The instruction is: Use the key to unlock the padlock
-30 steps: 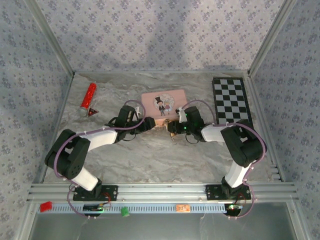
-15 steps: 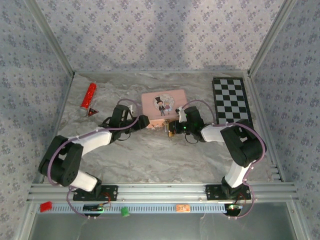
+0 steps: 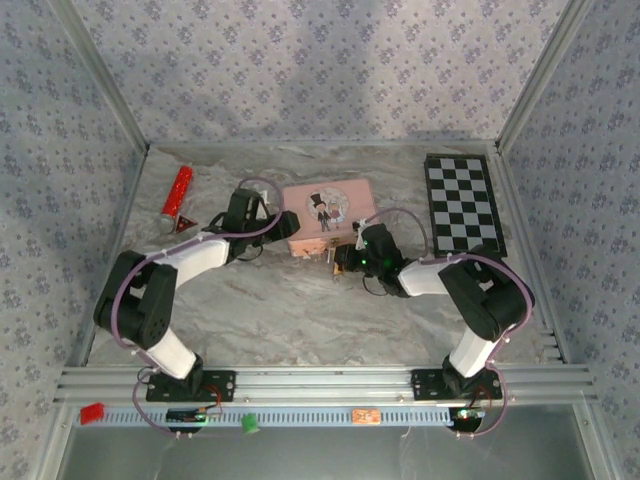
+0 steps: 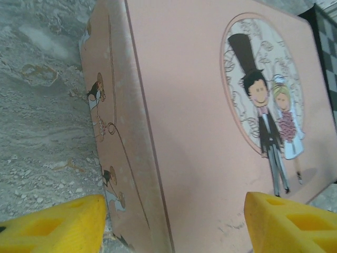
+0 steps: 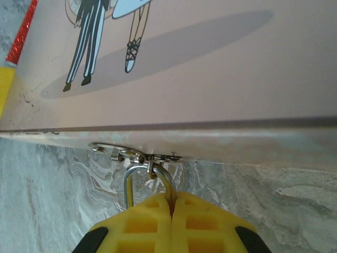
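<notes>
A pink picture tin (image 3: 328, 215) lies mid-table. The padlock hangs from the hasp (image 5: 137, 154) on the tin's front wall. Its silver shackle (image 5: 128, 179) passes through the hasp, and the brass body is hidden under my right fingers. My right gripper (image 5: 171, 197) is shut, with the shackle's right leg running into the seam between the yellow fingertips; from above it (image 3: 348, 262) sits just in front of the tin. The key is hidden. My left gripper (image 4: 174, 226) is open at the tin's (image 4: 200, 132) left end, one finger beside the side wall and one over the lid.
A red glitter tube (image 3: 178, 195) and a small red triangle (image 3: 184, 224) lie at the far left. A black-and-white chessboard (image 3: 462, 205) lies at the far right. Patterned walls and metal frame posts bound the marble-look table (image 3: 300, 310).
My left gripper has moved from in front of the tin back to its left end, still open. My right gripper has closed at the padlock.
</notes>
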You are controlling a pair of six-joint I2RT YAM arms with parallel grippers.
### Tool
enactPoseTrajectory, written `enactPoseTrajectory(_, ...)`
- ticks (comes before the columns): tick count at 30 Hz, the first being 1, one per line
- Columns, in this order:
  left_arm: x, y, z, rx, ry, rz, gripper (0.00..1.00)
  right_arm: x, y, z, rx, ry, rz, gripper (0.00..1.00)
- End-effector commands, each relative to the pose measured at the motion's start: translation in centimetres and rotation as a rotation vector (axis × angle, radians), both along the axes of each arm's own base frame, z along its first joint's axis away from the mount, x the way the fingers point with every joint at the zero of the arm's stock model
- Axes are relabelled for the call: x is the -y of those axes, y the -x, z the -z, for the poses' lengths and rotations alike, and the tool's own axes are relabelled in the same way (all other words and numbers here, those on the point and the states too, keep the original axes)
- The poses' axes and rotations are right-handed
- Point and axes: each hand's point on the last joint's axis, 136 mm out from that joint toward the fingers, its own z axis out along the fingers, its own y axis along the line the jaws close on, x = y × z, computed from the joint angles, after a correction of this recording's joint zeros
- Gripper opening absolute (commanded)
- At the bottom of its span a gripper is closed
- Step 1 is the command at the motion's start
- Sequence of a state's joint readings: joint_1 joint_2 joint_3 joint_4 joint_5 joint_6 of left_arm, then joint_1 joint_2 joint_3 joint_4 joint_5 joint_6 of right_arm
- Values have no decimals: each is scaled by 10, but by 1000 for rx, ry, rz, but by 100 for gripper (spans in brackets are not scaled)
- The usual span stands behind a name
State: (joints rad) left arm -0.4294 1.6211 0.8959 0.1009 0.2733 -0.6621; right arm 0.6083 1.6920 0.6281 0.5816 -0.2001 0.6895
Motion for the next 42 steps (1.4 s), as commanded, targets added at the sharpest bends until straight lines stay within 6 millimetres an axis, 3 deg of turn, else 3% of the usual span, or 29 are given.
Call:
enactPoseTrajectory(1,4,-5,3,-8,0,10,68,-1,-14,-22,48,-116,109,0)
enactPoseTrajectory(16,4,10,38,-53,7,-116,65,18,-21,-12,55,-226,354,0)
enactPoseTrajectory(21,5,11,37,-50,33,-141,65,31,-23,-9,47,-273,444,0)
enactPoseTrajectory(28,19,15,29,-46,54,-134,65,32,-30,-11,38,-347,480,0)
enactPoseTrajectory(37,29,24,23,-30,60,-166,66,60,-40,-10,39,-507,645,0)
enactPoseTrajectory(42,37,25,25,-38,60,-146,66,70,-42,-19,67,-516,690,0)
